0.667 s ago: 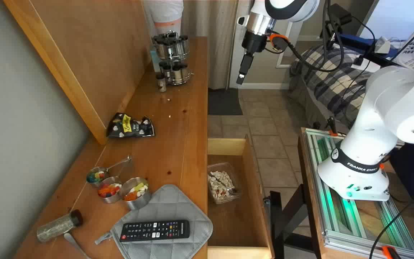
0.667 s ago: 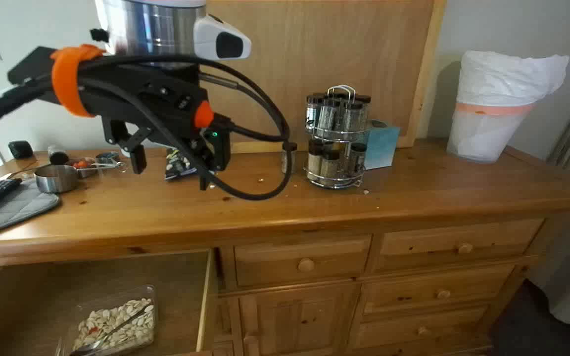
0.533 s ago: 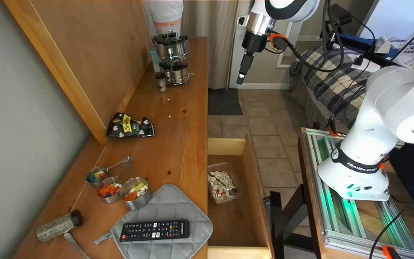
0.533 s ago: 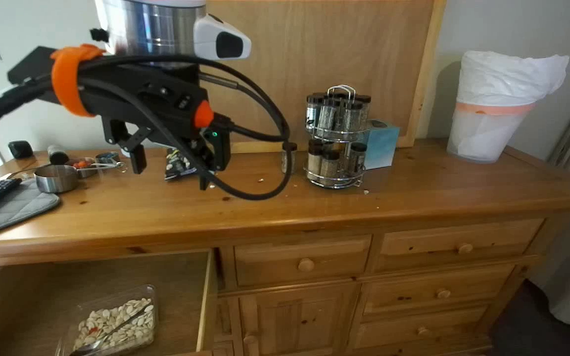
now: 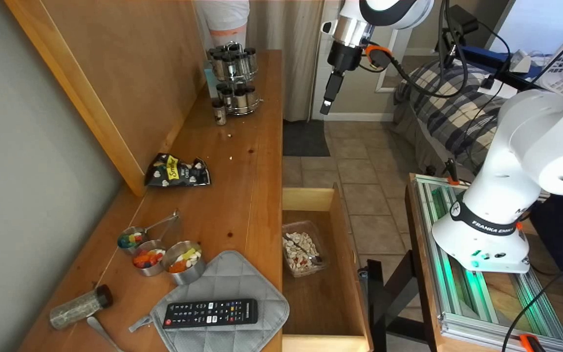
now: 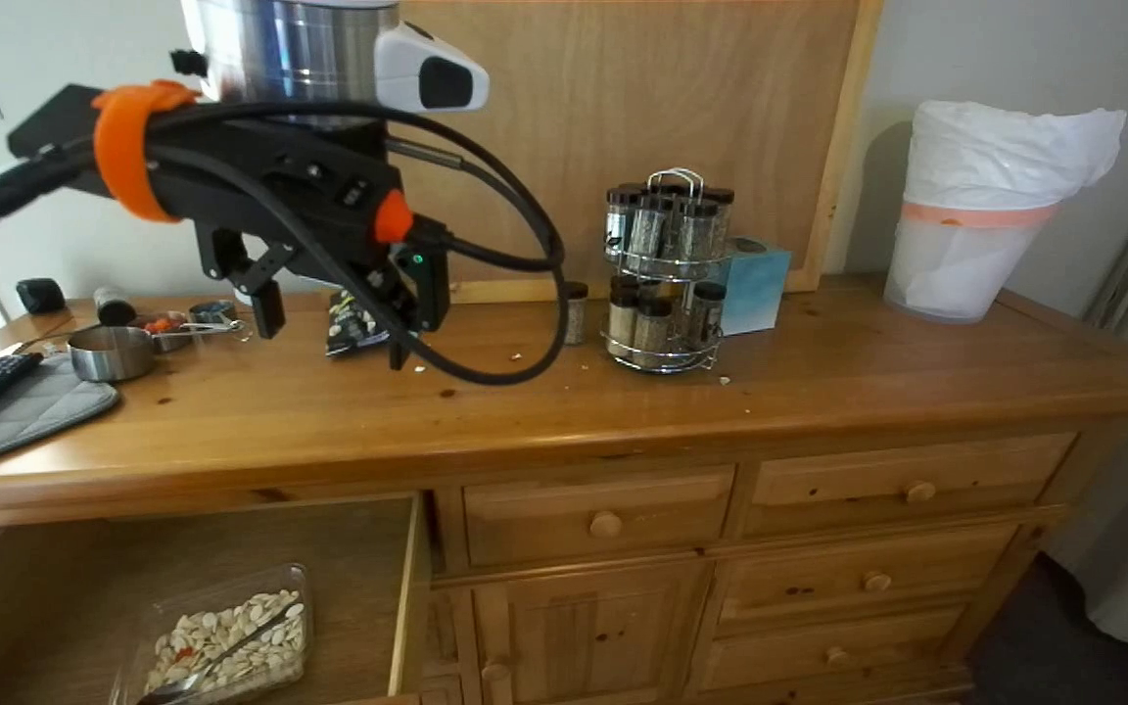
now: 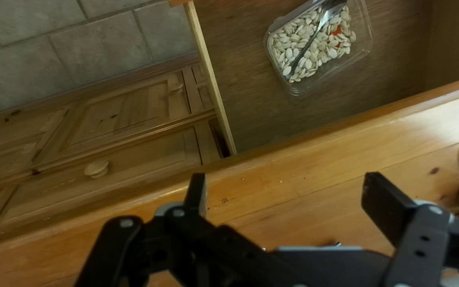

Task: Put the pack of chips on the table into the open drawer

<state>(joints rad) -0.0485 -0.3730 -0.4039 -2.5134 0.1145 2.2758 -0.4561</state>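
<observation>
The pack of chips (image 5: 178,171), black with a yellow label, lies on the wooden table (image 5: 232,215) against the back panel. It also shows partly behind the gripper in an exterior view (image 6: 349,328). In the wrist view it is not clearly visible. The drawer (image 5: 325,342) is pulled open below the table's front edge; its side wall shows in the wrist view (image 7: 213,79). My gripper (image 5: 326,107) is in the air, apart from the packet, pointing down. Its fingers are spread wide with nothing between them in the wrist view (image 7: 285,181).
A clear tub of pale seeds with a spoon (image 5: 303,252) sits in the drawer. Metal cups with sweets (image 5: 184,264), a remote (image 5: 210,313) on a grey mat (image 5: 242,278) and a fallen jar (image 5: 78,308) are nearby. A spice rack (image 6: 667,284) stands farther along.
My gripper has shifted very slightly, a little left and up in an exterior view. The pack of chips and the drawer have not moved.
</observation>
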